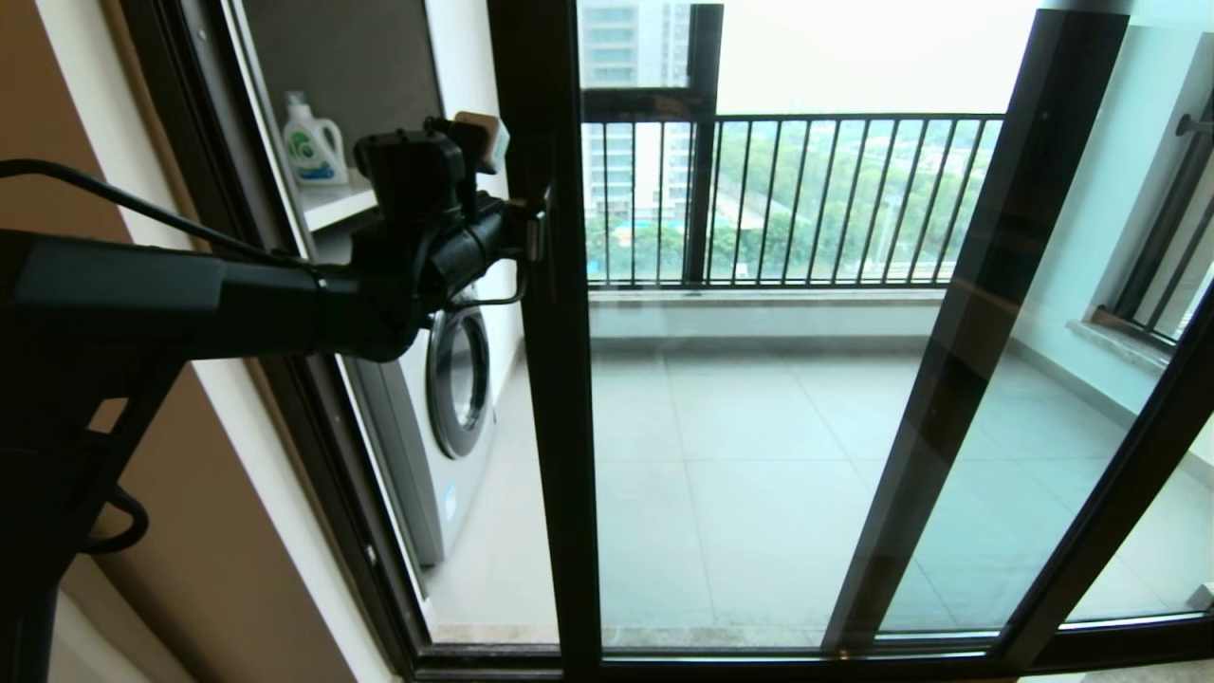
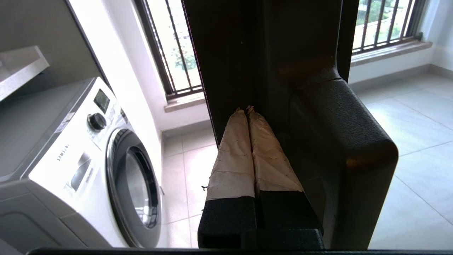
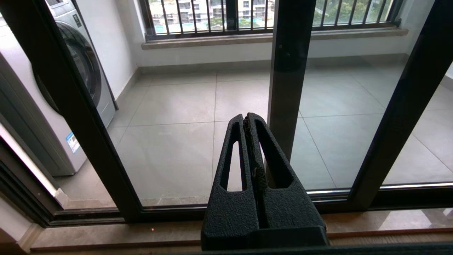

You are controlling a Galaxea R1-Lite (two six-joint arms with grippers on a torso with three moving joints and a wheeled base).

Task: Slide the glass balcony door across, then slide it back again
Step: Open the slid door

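Black and bulky, the left arm (image 1: pixel 161 304) fills the near left of the head view and reaches forward to the glass balcony door (image 1: pixel 555 379), whose dark leading upright stands a little left of centre. The left gripper (image 1: pixel 533 237) meets that upright at about the height of the short handle, though this view hides how its fingers stand. Between the upright and the outer frame at the left runs a gap, and through it a front-loading washing machine (image 1: pixel 446 408) shows on the balcony. Above the machine a shelf (image 1: pixel 337 204) carries a white detergent bottle (image 1: pixel 313 144) with a green label. Further right stand a second dark upright (image 1: pixel 967 351) and a black railing (image 1: pixel 787 199) at the far edge of the tiled floor. No right arm appears here.

From the left wrist view comes what the head view hides: the two tape-wrapped fingers (image 2: pixel 231 156) lie pressed together, tips against the door's dark upright (image 2: pixel 230 63), holding nothing between them. Just beside them the black bar handle (image 2: pixel 347 141) juts out from the same upright. The washing machine (image 2: pixel 88 166) is close here, with its dial, small display and round porthole door; the bottle is out of sight.

Only the right wrist view shows the right gripper (image 3: pixel 247 122), its black slotted fingers closed on each other and empty, hanging apart from the glass, low above the sill track (image 3: pixel 354 219). Through the pane it sees the tiled balcony floor (image 3: pixel 170 141) and the washing machine's edge.
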